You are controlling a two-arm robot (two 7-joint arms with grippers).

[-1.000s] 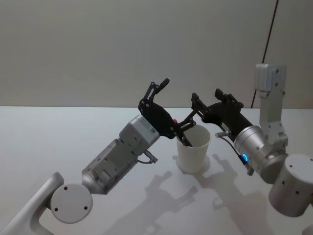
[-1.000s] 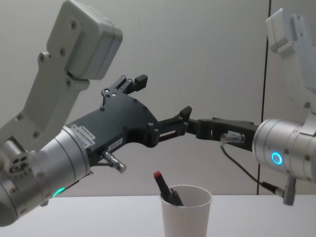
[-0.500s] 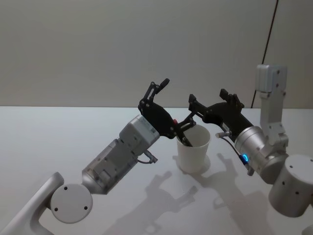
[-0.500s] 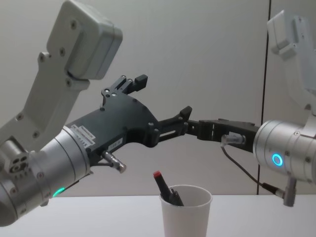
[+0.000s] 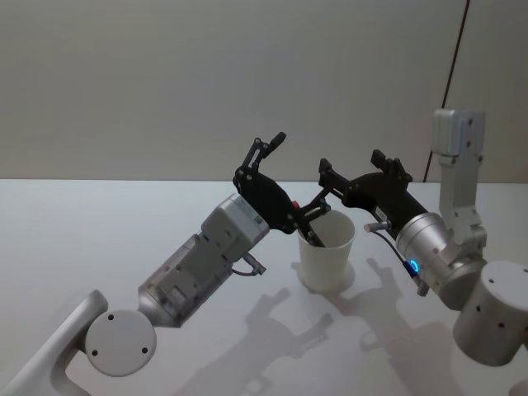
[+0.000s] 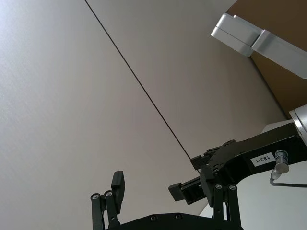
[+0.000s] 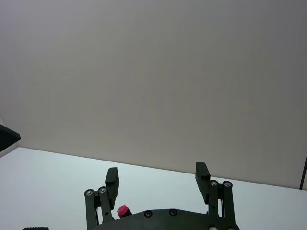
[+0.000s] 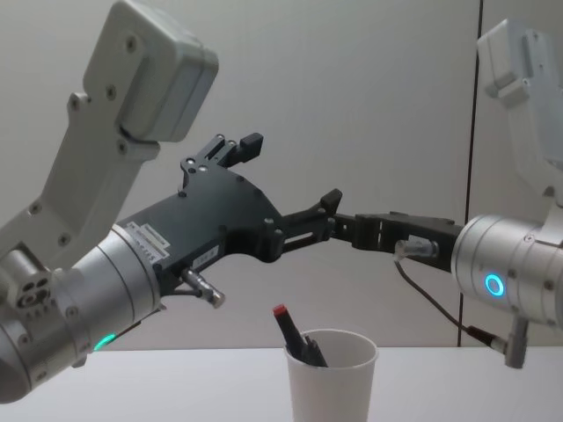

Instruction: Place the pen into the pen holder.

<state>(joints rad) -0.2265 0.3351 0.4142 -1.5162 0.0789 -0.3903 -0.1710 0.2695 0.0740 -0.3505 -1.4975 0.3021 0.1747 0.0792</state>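
Pale grey wall backs a white table [image 5: 99, 239]. Near centre-right of the head view, the pen holder [image 5: 327, 252] stands upright with the pen [image 8: 296, 336] leaning inside. Above it, left gripper [image 5: 295, 183] and right gripper [image 5: 353, 169] both spread wide, empty.

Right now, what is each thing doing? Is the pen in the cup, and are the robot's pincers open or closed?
Pen: inside the cup, leaning, red tip sticking out above the rim.
Paper cup: upright on the table, holding the pen.
Left pincer: open, empty, up above the cup.
Right pincer: open, empty, beside the left one, above the cup.
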